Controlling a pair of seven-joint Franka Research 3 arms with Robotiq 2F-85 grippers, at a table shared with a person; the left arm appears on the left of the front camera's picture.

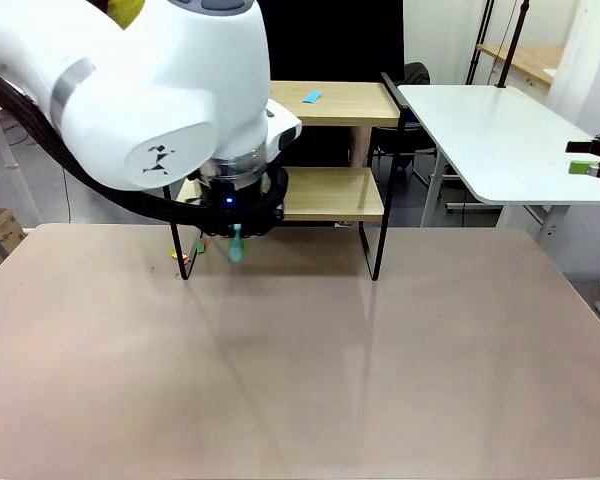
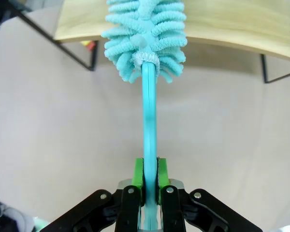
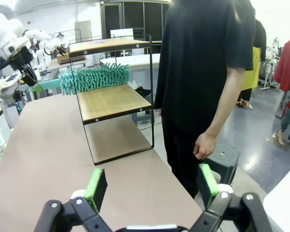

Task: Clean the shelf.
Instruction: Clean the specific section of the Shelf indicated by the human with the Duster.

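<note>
The shelf (image 1: 332,192) is a two-tier rack of light wooden boards in a thin black frame, standing at the table's far edge. My left gripper (image 2: 150,175) is shut on the teal handle of a fluffy teal duster (image 2: 145,34). In the right wrist view the duster (image 3: 94,77) reaches in from the side, just above the shelf's lower board (image 3: 113,101); I cannot tell whether it touches. A small blue scrap (image 1: 312,96) lies on the top board. My right gripper (image 3: 152,186) is open with nothing in it, off at the table's right side (image 1: 592,160).
A person in black (image 3: 203,72) stands close behind the shelf, one hand (image 3: 205,145) hanging down, beside a dark stool (image 3: 222,157). Small coloured bits (image 1: 185,255) lie on the table by the shelf's left leg. A white table (image 1: 490,120) stands at the far right.
</note>
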